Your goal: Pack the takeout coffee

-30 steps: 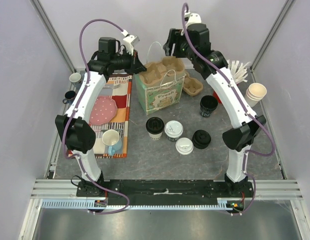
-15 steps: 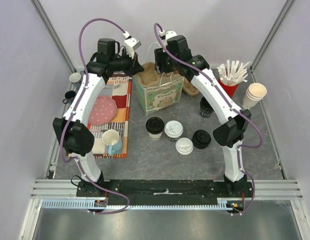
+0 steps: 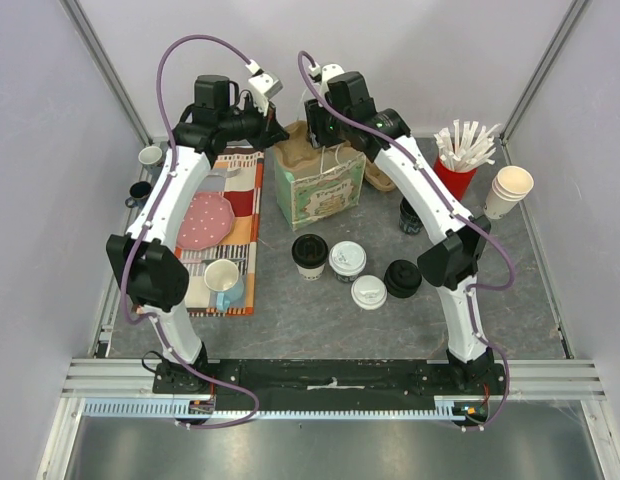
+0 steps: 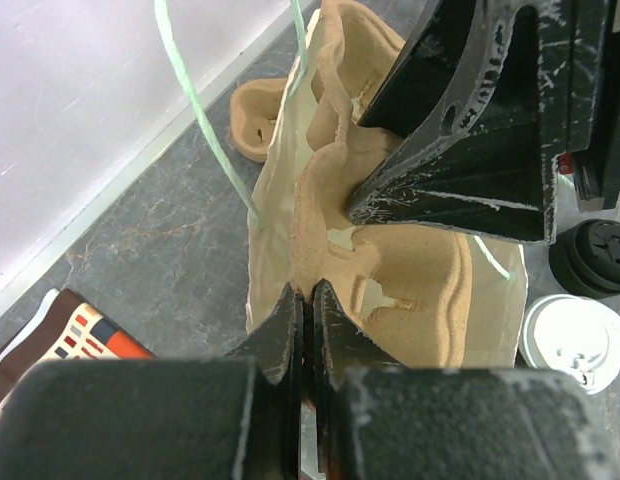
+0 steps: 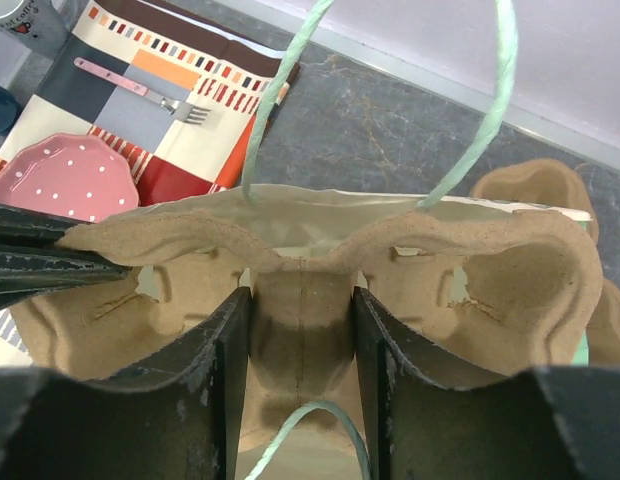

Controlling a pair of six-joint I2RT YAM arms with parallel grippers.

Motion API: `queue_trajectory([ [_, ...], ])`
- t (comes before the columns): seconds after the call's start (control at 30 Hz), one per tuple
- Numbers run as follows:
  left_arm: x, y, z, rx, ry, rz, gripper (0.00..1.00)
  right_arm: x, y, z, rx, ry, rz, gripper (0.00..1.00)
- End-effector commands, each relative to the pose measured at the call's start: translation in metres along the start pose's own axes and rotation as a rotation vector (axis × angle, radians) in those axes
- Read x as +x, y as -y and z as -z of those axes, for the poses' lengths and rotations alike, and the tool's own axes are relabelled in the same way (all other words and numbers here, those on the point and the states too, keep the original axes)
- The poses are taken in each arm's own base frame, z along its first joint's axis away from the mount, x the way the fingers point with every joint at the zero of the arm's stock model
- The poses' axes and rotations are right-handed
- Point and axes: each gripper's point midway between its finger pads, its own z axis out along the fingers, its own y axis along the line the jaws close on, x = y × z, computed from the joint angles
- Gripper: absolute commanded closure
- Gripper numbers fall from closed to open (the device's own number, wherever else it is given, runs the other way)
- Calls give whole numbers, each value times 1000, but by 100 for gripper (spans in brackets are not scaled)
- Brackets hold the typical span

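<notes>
A takeout coffee cup with a white sip lid and a loose white lid sit on the grey table in front of the paper bag [image 3: 325,192]. A brown cardboard cup carrier [image 3: 292,148] sits in the bag's mouth. My left gripper [image 3: 276,134] is shut on the carrier's left edge, as the left wrist view [image 4: 308,298] shows. My right gripper [image 3: 325,125] reaches down into the bag, and in the right wrist view [image 5: 301,296] its fingers clamp both sides of the carrier's [image 5: 510,260] centre post. One white lid [image 4: 575,342] shows in the left wrist view.
A black-lidded cup [image 3: 309,252], a loose black lid [image 3: 402,277] and a lidless black cup [image 3: 414,214] stand near the coffee. A second carrier [image 3: 383,181] lies behind the bag. A placemat [image 3: 240,215] holds a pink plate [image 3: 204,221] and a mug [image 3: 222,281]. Stirrers [image 3: 462,150] and stacked cups [image 3: 511,189] are at right.
My right arm has swung left from behind the bag and come down onto the carrier's centre. My left gripper has kept its hold on the carrier's edge.
</notes>
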Motion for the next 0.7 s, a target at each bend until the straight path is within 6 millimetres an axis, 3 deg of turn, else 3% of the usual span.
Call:
queue_trajectory([
  [0.0,-39,9,1,46,109,-65,98,-18,0,-2,5,54,-11,55],
  [0.2,-31,11,-1,61,85,-93,98,-16,-1,-4,-3,53,-17,72],
  [0.3,-36,9,0,52,94,-111,98,-20,-2,-2,-2,67,-22,80],
  [0.47,-52,8,8,33,116,-130,97,-53,-7,19,-24,172,-48,94],
  [0.6,-58,13,14,41,120,-127,50,-64,-4,32,-2,218,-71,100],
  [0.67,-60,16,17,47,125,-113,42,-59,0,32,2,208,-76,100],
])
